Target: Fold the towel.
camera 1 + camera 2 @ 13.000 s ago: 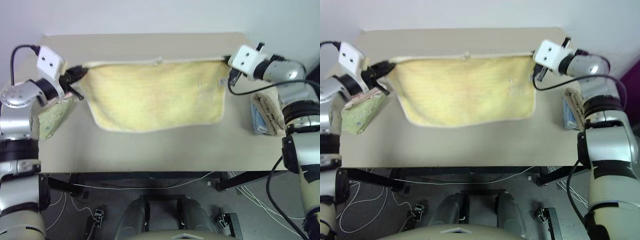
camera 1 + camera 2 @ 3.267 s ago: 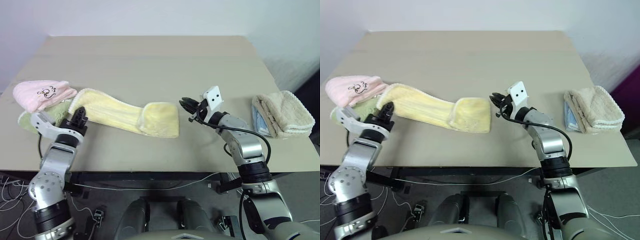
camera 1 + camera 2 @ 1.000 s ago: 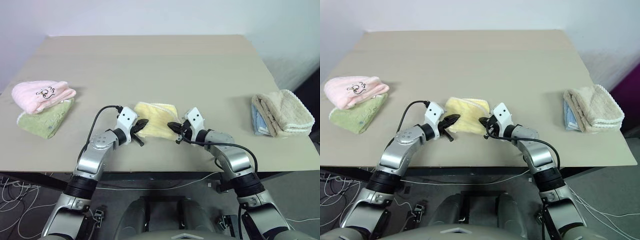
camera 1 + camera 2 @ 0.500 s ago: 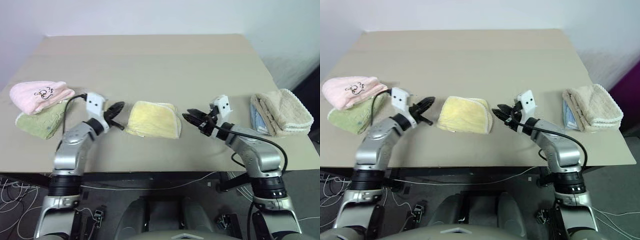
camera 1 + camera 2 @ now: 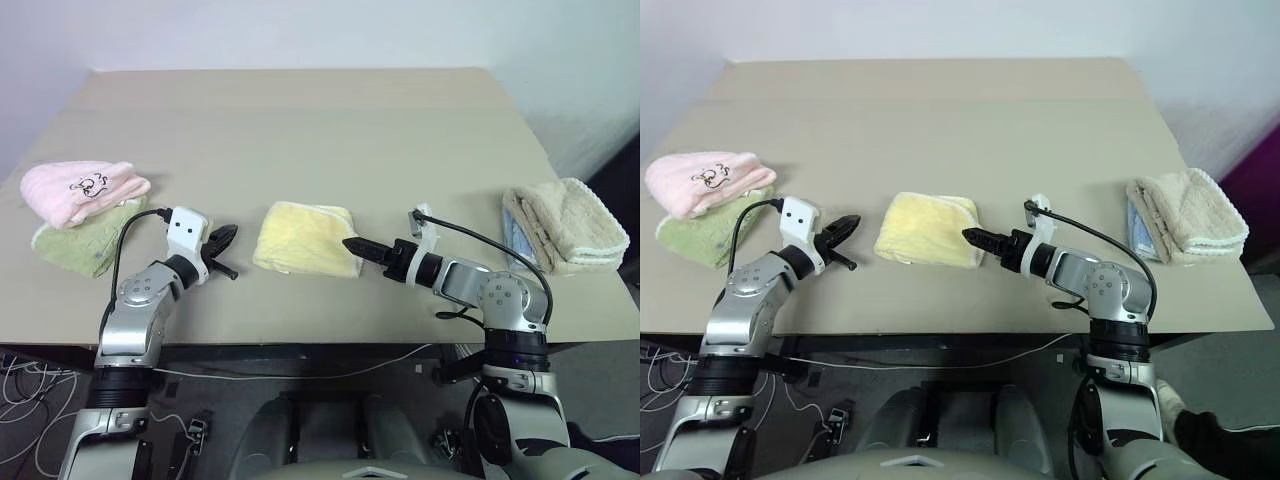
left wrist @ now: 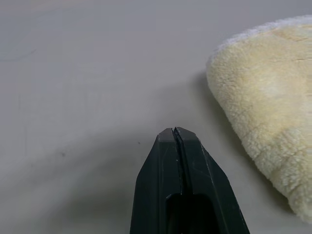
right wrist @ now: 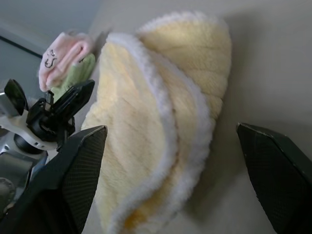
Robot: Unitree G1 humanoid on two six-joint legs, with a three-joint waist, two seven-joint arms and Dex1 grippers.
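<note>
Though folded down to a small thick pad, not gripped by either arm: find the towel [image 5: 305,238] lying flat on the table [image 5: 320,120], near the front edge and about midway across. Pale yellow and fluffy, with a white piped edge showing in curved layers along the side toward the right arm.

To the towel's left, clear of it with bare tabletop between, see the left gripper [image 5: 226,237]: clenched on nothing, pointing roughly level toward the towel. In the left wrist view, note the two fingers [image 6: 165,161] meeting in a thin seam above the table, with the towel's rounded corner off to one side, not touched.

To the towel's right, see the right gripper [image 5: 352,243]: released and empty, tip just at the towel's right edge; cannot tell whether touching. In the right wrist view, note its fingers [image 7: 78,165] standing far apart, with the towel's layered end framed between them and lying beyond.

At the far left of the table, note a pink cloth [image 5: 85,190] with a dark embroidered mark, stacked on a folded green cloth [image 5: 85,245]. At the far right, note a folded beige towel [image 5: 568,225] lying over something blue [image 5: 512,242].
</note>
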